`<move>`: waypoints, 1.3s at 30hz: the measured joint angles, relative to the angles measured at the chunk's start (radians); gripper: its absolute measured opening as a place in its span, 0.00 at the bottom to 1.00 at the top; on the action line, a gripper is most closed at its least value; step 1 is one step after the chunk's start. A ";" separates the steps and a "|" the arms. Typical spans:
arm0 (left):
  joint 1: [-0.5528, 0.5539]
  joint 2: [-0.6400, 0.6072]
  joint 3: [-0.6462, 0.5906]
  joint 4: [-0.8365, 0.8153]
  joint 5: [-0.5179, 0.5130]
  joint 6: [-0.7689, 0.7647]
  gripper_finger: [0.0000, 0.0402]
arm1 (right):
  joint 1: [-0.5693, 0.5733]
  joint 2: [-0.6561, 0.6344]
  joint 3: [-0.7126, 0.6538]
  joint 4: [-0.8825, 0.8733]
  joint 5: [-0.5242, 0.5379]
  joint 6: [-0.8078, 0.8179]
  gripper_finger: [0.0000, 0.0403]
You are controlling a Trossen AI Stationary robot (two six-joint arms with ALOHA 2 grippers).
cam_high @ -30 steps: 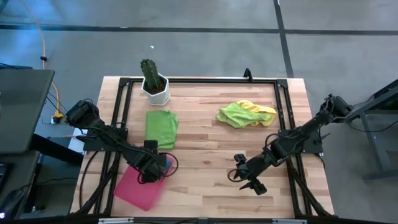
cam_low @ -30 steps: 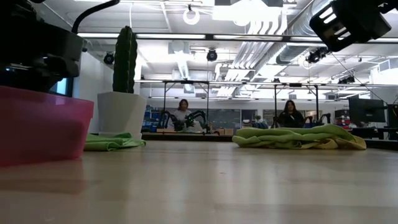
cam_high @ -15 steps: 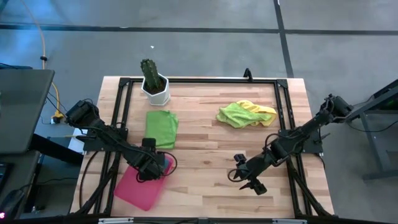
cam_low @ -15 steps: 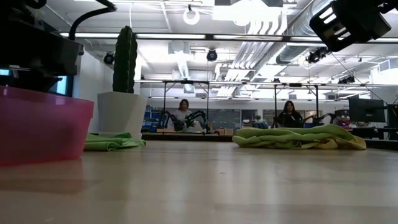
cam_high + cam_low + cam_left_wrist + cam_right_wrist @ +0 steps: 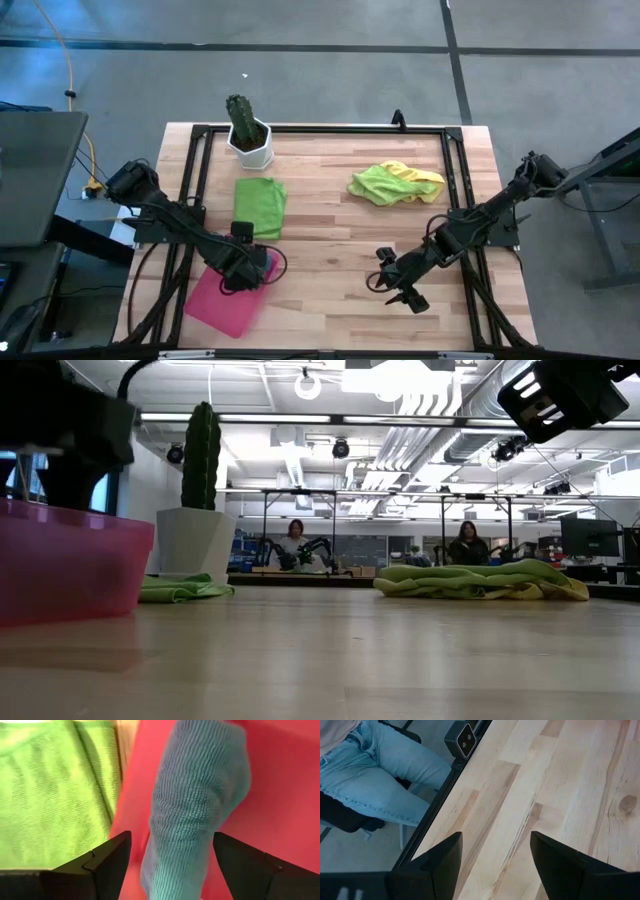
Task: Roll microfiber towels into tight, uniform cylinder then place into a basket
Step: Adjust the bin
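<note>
A teal towel (image 5: 195,805), rolled into a cylinder, lies on the floor of the pink-red basket (image 5: 215,305) at the table's near left. My left gripper (image 5: 246,268) hangs over the basket's far right corner, pointing down. In the left wrist view the gripper (image 5: 172,850) is open, one finger on either side of the roll and apart from it. A folded green towel (image 5: 260,205) lies flat on the table just beyond the basket. A lime green and yellow heap of towels (image 5: 395,183) lies at the far right. My right gripper (image 5: 402,292) waits open above the bare near right tabletop.
A white pot with a cactus (image 5: 248,135) stands at the far left, behind the green towel. A black frame rail (image 5: 455,190) runs round the tabletop. A person's legs in jeans (image 5: 380,775) show beyond the table's edge. Bare wood lies between the two arms.
My left gripper has opened wider above the basket and let go of the teal roll, which stays lying in the basket. Its dark shape in the low view stands a little higher over the basket's rim than before.
</note>
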 joint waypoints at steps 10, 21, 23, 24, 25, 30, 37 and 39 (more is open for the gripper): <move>-0.014 -0.001 0.209 -0.115 -0.104 -0.079 0.69 | 0.000 0.000 0.000 0.000 0.000 0.000 0.56; 0.111 -0.001 0.157 0.368 -0.151 0.009 0.69 | 0.000 0.000 0.000 0.000 0.000 0.000 0.56; 0.123 0.006 0.133 0.423 -0.079 0.035 0.69 | 0.000 0.000 0.000 0.000 0.000 0.000 0.56; 0.125 0.012 0.124 0.439 -0.050 0.041 0.69 | 0.000 0.000 0.000 0.000 0.000 0.000 0.56; 0.124 0.018 0.116 0.443 -0.022 0.040 0.69 | 0.000 0.000 0.000 0.000 0.000 0.000 0.56; 0.091 0.055 0.114 0.438 0.051 -0.069 0.69 | 0.000 0.000 -0.001 0.000 0.000 0.000 0.56; 0.052 0.077 0.115 0.407 -0.019 -0.301 0.69 | 0.000 0.000 -0.001 0.000 0.000 0.000 0.56; 0.047 0.076 0.115 0.393 -0.021 -0.328 0.69 | 0.000 0.000 -0.001 0.000 0.000 0.000 0.56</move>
